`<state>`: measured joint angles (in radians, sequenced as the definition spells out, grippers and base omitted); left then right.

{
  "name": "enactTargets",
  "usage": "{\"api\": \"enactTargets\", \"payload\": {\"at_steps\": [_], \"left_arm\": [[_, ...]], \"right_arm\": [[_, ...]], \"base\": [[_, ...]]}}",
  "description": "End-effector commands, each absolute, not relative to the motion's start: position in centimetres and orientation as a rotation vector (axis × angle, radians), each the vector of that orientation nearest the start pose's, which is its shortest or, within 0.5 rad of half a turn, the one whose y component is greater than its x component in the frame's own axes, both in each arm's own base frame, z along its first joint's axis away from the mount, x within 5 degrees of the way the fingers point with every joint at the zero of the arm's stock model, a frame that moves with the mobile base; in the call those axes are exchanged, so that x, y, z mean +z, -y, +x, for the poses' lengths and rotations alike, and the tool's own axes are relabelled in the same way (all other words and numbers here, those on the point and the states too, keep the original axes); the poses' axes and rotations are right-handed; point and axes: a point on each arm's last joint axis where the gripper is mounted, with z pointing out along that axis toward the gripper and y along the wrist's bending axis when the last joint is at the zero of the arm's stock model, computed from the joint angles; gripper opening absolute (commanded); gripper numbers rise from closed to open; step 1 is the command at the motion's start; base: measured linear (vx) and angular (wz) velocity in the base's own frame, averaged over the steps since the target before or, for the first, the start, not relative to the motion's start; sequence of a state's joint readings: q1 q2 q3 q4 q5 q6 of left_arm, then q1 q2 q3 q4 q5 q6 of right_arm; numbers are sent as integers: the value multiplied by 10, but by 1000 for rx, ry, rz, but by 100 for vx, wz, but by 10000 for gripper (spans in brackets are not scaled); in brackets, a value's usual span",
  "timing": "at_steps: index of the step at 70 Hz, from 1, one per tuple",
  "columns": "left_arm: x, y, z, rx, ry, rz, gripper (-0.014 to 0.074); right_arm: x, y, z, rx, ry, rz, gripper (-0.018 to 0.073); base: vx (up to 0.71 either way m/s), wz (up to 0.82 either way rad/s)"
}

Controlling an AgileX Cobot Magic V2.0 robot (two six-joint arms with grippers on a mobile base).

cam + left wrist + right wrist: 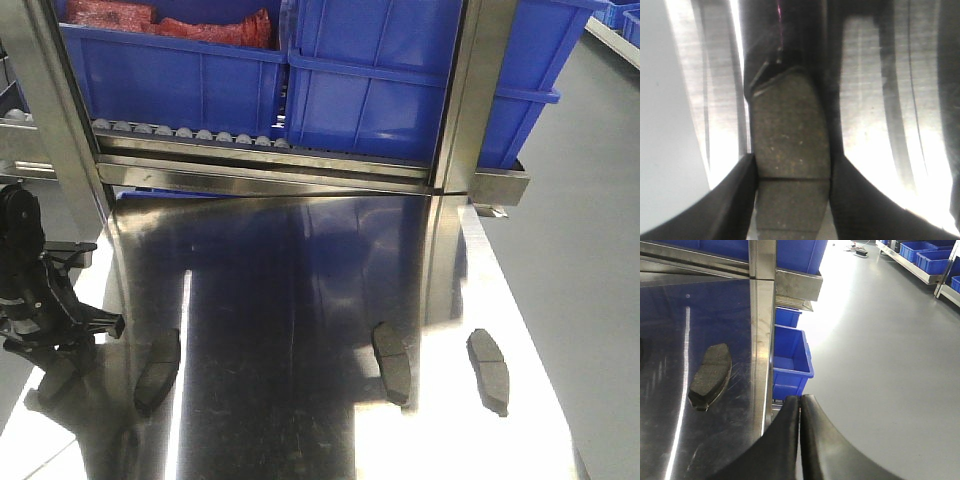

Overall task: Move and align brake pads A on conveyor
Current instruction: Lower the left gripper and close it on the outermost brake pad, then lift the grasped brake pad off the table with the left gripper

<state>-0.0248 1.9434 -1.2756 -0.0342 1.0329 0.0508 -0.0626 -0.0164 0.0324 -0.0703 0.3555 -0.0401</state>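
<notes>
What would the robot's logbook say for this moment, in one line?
left gripper: straddling dark grey curved brake pad, grip unclear | right gripper: shut, empty | other pads on shiny steel table

I log the left arm (22,215) as matt black throughout: a rounded housing above, angular plate brackets with square-cut ends below. The left end effector (792,167) carries two black fingers (725,210) with smooth, inward-curving faces and a dull sheen. A thin magenta line (778,10) runs above them; possibly a cable, but the picture is too blurred to confirm. The right end effector (800,400) has matching black fingers (830,445), broad at the root and tapering to rounded tips.
</notes>
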Motion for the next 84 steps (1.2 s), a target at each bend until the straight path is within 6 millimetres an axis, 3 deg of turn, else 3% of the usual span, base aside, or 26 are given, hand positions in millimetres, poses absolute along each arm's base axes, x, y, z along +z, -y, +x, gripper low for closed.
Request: {"api": "enactTargets", "payload": {"at_steps": [1,5,17,41,56,84], "left_arm": [[176,15,356,-75,-3157,69,83],[179,15,356,-75,-3144,69,-9],[204,15,356,-72,-3030,56,-7],[287,14,329,-76,-2731,50,-8],[319,17,277,-162,-2435,-9,-6],[329,11,166,-126,-2052,5,-6]], "right_arm": [[176,6,54,-154,-1784,-28,-7],[176,6,54,-154,-1784,-28,-7],[176,6,54,-154,-1784,-28,-7],[176,6,54,-154,-1784,-28,-7],[176,6,54,-154,-1784,-28,-7],[176,6,54,-154,-1784,-28,-7]], "base": [[0,0],[0,0],[0,0],[0,0],[0,0],[0,0]]}}
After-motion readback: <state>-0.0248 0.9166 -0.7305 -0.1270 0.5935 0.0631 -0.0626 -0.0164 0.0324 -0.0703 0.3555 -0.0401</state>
